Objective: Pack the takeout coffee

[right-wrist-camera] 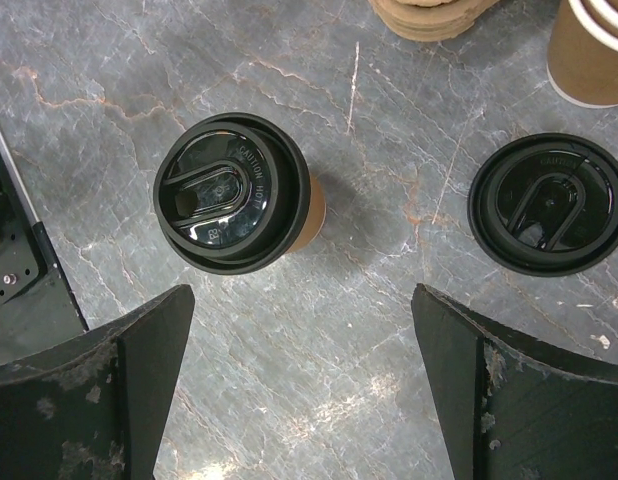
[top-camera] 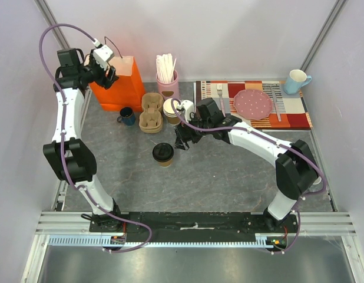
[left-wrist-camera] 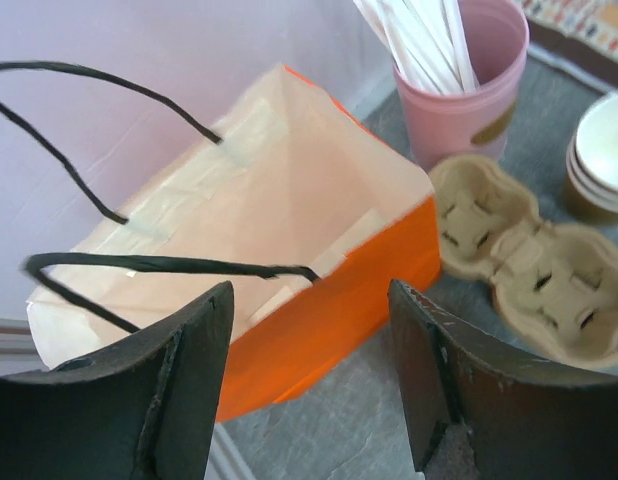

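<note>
- A grey, stone-patterned table (top-camera: 229,177) is filling the floor of a booth, with pale walls closing it on three sides and a metal rail running along the near edge.
- At the far left corner an orange paper bag (top-camera: 119,85) is standing upright with its mouth open.
- The left gripper (top-camera: 109,73) is hanging over that bag with its fingers apart and nothing clamped between them.
- In front of the bag a dark blue mug (top-camera: 127,115), and to the right of it a cardboard cup carrier (top-camera: 151,112), a pink cup of wooden sticks (top-camera: 167,82) and a stack of lidless paper cups (top-camera: 171,109) are sitting in a cluster near the far edge.
- The takeout coffee (top-camera: 163,154) is standing upright near the middle of the surface, lid on, apart from everything else.
- The right gripper (top-camera: 183,141) is hovering just right of the coffee, fingers spread wide and holding nothing.
- At the far right corner a striped placemat (top-camera: 294,112) is carrying a pink plate (top-camera: 252,103) and a fork (top-camera: 219,94), with a light blue mug (top-camera: 296,81) beside it.
- The left wrist view is showing the bag's (left-wrist-camera: 319,290) pale inside and its thin black handles (left-wrist-camera: 169,265), one crossing just above the fingertips of the gripper (left-wrist-camera: 309,300).
- The right wrist view is showing the coffee (right-wrist-camera: 234,192) from above, ahead of the gripper (right-wrist-camera: 299,300) and toward its left finger, and a loose black lid (right-wrist-camera: 547,203) lying flat on the surface, which the overhead view is hiding under the arm.
</note>
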You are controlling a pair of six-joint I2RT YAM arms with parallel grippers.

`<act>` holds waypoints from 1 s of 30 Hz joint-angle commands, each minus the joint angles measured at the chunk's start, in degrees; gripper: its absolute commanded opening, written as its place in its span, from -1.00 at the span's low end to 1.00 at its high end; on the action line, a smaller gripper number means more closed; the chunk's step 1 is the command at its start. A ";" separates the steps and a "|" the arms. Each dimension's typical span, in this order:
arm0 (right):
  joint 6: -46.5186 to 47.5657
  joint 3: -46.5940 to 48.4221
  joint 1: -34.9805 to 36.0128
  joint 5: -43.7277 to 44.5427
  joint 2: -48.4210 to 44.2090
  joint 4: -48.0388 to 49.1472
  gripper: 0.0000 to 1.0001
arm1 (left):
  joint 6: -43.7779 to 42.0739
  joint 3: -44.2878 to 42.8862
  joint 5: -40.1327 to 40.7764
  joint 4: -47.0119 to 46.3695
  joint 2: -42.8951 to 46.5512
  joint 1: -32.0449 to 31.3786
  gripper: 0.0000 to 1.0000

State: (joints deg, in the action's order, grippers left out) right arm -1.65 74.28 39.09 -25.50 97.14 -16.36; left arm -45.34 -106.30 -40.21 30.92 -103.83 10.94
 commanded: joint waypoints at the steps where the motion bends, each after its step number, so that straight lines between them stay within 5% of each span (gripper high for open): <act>1: -0.81 2.62 -0.07 -1.84 1.21 2.12 0.96 | 20.27 -2.24 -0.05 -10.86 0.48 0.49 0.36; 10: -1.07 1.92 -0.16 -1.49 -0.20 2.12 0.96 | 29.43 -1.81 2.94 -18.60 -1.46 -0.56 0.05; 15: -1.43 1.92 -0.16 -1.57 -0.37 2.03 0.96 | 33.29 -1.54 6.53 -21.77 -1.46 -0.92 -0.95; 30: -3.01 1.39 -0.16 -1.31 -2.31 2.56 0.96 | 30.49 -9.09 11.47 -30.73 2.67 -1.01 -0.95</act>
State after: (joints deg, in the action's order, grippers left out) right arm -3.68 74.35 39.09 -26.06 97.76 -16.36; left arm -13.17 -110.72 -29.85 6.42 -105.23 10.04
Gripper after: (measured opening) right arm 0.982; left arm 0.037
